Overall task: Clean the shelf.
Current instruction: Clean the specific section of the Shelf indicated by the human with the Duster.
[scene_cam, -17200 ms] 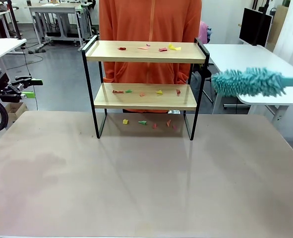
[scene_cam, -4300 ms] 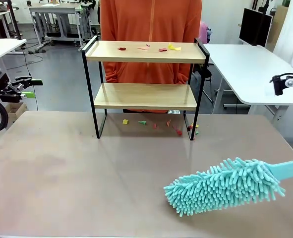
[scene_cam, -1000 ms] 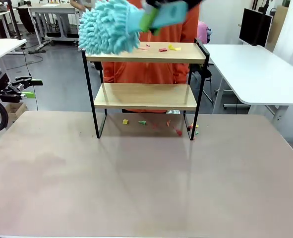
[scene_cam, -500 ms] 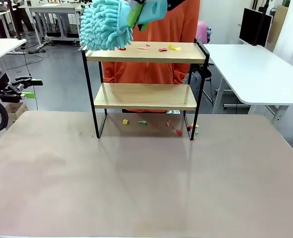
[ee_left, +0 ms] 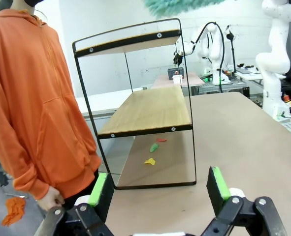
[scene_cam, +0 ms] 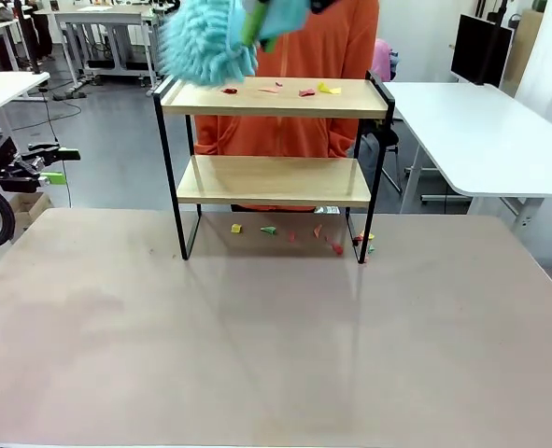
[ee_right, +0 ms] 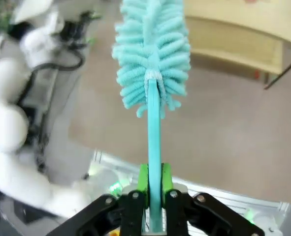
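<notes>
Front view: you get the duster (scene_cam: 205,42) only as a teal motion blur at the top edge, just above the left end of the upper board. You cannot judge contact with the wood. Its handle is cut off by the frame's top edge.

Right wrist view: the right gripper (ee_right: 154,178) is clamped on the flat teal plastic handle, green pads tight on both sides. The head is a shaggy brush of soft chenille fingers.

The shelf (scene_cam: 276,180) stands upper centre, at the far edge of the table (scene_cam: 257,355), before a person in an orange hoodie (scene_cam: 294,131). It has two pale wooden boards in a thin black metal frame. Small coloured scraps (scene_cam: 299,91) lie on the upper board and the lower board is bare. Table scraps (scene_cam: 268,230) lie beneath, too small to identify.

Left wrist view, bottom: the left gripper (ee_left: 158,189) has its jaws wide apart, holding nothing.
</notes>
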Robot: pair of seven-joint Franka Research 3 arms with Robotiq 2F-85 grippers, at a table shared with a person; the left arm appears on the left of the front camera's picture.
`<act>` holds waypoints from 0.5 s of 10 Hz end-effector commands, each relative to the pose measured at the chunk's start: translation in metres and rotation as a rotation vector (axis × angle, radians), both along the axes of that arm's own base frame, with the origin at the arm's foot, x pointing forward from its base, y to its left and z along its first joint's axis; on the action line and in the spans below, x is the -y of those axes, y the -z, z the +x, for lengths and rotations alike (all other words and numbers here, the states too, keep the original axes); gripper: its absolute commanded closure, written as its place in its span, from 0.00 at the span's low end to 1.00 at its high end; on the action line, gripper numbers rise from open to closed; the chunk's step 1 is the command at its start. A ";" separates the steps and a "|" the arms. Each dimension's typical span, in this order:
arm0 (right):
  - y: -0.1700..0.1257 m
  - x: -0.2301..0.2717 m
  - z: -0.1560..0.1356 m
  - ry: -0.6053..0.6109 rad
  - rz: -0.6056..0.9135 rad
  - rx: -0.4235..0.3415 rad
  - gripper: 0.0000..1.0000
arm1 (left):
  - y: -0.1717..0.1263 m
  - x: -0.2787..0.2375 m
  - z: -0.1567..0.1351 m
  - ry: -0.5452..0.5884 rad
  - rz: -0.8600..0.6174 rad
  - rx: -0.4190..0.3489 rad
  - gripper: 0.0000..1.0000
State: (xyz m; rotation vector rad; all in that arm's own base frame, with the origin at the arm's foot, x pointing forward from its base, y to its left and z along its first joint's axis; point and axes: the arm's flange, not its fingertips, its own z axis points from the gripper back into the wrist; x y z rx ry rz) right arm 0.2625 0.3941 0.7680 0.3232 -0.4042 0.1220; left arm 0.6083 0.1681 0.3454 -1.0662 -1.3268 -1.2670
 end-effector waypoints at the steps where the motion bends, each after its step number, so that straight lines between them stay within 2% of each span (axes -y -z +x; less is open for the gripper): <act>1: -0.016 -0.062 0.033 0.172 -0.051 0.033 0.87 | -0.002 0.003 -0.002 0.008 0.009 -0.003 0.00; 5: 0.008 -0.110 0.079 0.224 -0.049 0.135 0.87 | -0.002 0.003 -0.002 0.008 0.009 -0.003 0.00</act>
